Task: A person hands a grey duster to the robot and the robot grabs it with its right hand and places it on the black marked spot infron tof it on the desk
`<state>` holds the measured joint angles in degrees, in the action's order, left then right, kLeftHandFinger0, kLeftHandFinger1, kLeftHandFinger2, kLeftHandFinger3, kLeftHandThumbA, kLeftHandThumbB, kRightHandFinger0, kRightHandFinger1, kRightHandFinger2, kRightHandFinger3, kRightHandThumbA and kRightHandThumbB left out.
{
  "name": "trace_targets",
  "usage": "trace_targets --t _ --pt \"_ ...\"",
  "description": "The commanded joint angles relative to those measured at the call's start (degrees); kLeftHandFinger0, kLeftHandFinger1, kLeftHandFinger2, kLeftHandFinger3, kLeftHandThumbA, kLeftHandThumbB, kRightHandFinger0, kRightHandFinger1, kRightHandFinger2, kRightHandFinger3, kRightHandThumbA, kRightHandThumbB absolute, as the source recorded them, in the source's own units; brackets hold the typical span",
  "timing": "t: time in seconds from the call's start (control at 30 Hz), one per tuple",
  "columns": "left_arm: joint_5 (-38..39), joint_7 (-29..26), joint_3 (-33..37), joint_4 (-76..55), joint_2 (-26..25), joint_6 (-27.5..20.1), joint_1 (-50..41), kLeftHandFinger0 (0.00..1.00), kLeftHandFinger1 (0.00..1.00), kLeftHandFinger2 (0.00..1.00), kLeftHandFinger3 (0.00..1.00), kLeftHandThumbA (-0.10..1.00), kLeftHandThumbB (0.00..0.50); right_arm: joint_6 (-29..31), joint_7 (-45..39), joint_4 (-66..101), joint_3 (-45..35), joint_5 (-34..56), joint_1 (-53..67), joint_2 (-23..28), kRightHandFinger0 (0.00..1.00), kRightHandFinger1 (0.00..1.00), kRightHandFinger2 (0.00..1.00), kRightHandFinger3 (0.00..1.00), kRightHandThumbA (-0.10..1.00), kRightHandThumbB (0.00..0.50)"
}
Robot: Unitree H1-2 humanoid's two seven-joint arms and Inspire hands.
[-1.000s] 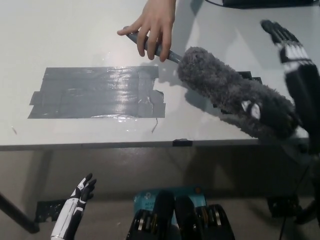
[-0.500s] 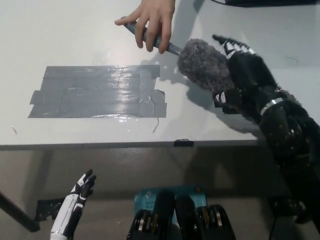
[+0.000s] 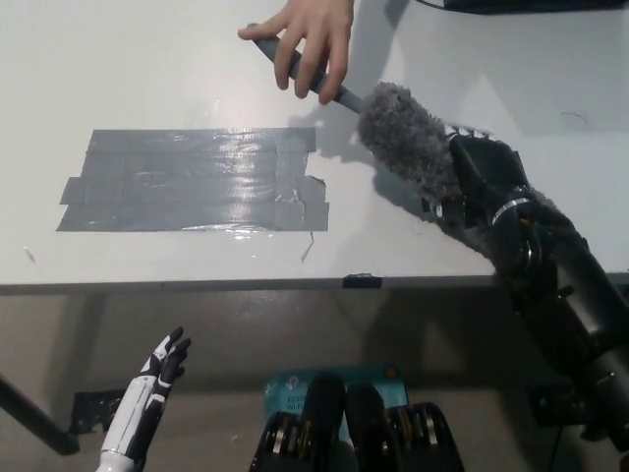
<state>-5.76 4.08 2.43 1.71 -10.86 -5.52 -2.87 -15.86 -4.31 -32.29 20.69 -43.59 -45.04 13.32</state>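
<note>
A grey fluffy duster lies slantwise over the white desk, right of the taped patch. A person's hand at the top holds its thin handle. My black right hand sits on the lower end of the fluffy head, its fingers wrapped over the fluff. The grey taped spot is a shiny rectangle on the desk, left of the duster. My white left hand rests below the desk edge at the lower left, fingers apart, holding nothing.
The desk's front edge runs across the middle of the picture. A dark object lies at the top right of the desk. The taped spot has a loose strand at its lower right corner.
My right hand has drawn back toward me along the duster and closed over its lower end. The person's hand still holds the handle and has shifted slightly right.
</note>
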Motion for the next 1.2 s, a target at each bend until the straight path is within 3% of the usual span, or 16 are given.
trace_targets --t 0.0,0.1,0.17,0.27,0.33,0.43,0.57,0.63,0.8,1.03,1.17 --pt "0.56 1.08 -0.22 -1.84 -0.91 -0.14 1.73 1.0 1.0 1.0 1.0 1.0 0.115 5.26 24.67 -3.39 -2.96 -3.75 -4.87 0.29 0.0 0.23 0.69 0.76 -0.1 0.229" --pt "-0.11 1.0 0.02 -1.91 -1.08 -0.41 1.68 1.0 1.0 1.0 1.0 1.0 0.114 6.99 25.85 -0.47 -3.8 -2.89 -4.01 0.09 0.0 0.38 0.81 0.93 -0.1 0.226" --pt "-0.18 0.96 0.03 -1.65 -1.13 -0.81 1.8 1.0 1.0 1.0 1.0 1.0 0.113 8.11 26.24 1.1 -4.35 -2.15 -3.81 -0.03 0.0 0.46 0.82 1.0 -0.1 0.195" --pt "-0.28 0.95 -0.03 -1.62 -1.3 -0.81 2.09 1.0 1.0 1.0 1.0 1.0 0.115 8.53 25.06 4.52 -4.97 -1.34 -3.92 -0.06 0.0 0.51 0.82 1.0 -0.1 0.16" --pt "-0.37 0.99 -0.02 -1.79 -1.34 -0.44 2.11 1.0 1.0 1.0 1.0 1.0 0.115 7.05 23.67 7.73 -5.09 -1.77 -3.93 -0.15 0.01 0.54 0.85 1.0 -0.1 0.164" --pt "-0.65 0.99 0.03 -2.15 -1.4 0.2 2.56 1.0 1.0 1.0 1.0 1.0 0.11 4.04 18.96 13.52 -5.27 -1.91 -4.36 -0.38 0.06 0.6 0.91 1.0 -0.1 0.183" --pt "-0.68 1.24 0.26 -2.08 -1.5 0.54 2.81 1.0 1.0 1.0 1.0 1.0 0.105 2.11 7.96 20.2 -6.14 3.3 -5.22 0.14 0.07 0.62 0.92 1.0 -0.1 0.146" --pt "-0.67 1.19 0.26 -2.04 -1.56 0.55 2.82 1.0 1.0 1.0 1.0 1.0 0.106 1.7 4.4 20.8 -6.3 5.07 -6.02 0.62 0.09 0.62 0.91 1.0 -0.1 0.158" --pt "-0.19 1.36 0.03 -2.08 -1.47 0.53 3.01 1.0 1.0 1.0 1.0 1.0 0.099 4.8 -6.53 12.95 -3.87 8.49 -12.16 5.43 0.2 0.72 1.0 1.0 -0.1 0.147" --pt "0.23 1.57 -0.21 -2.59 -1.28 1.54 3.59 1.0 1.0 1.0 1.0 1.0 0.1 11.06 -11.74 -5.34 -0.22 9.06 -16.83 9.73 0.21 0.72 0.99 1.0 -0.1 0.191" --pt "0.13 1.57 -0.28 -2.45 -1.45 1.27 3.79 1.0 1.0 1.0 1.0 1.0 0.109 13.84 -13.09 -12.64 2.07 8.95 -17.6 11.05 0.19 0.71 0.98 1.0 -0.1 0.179"
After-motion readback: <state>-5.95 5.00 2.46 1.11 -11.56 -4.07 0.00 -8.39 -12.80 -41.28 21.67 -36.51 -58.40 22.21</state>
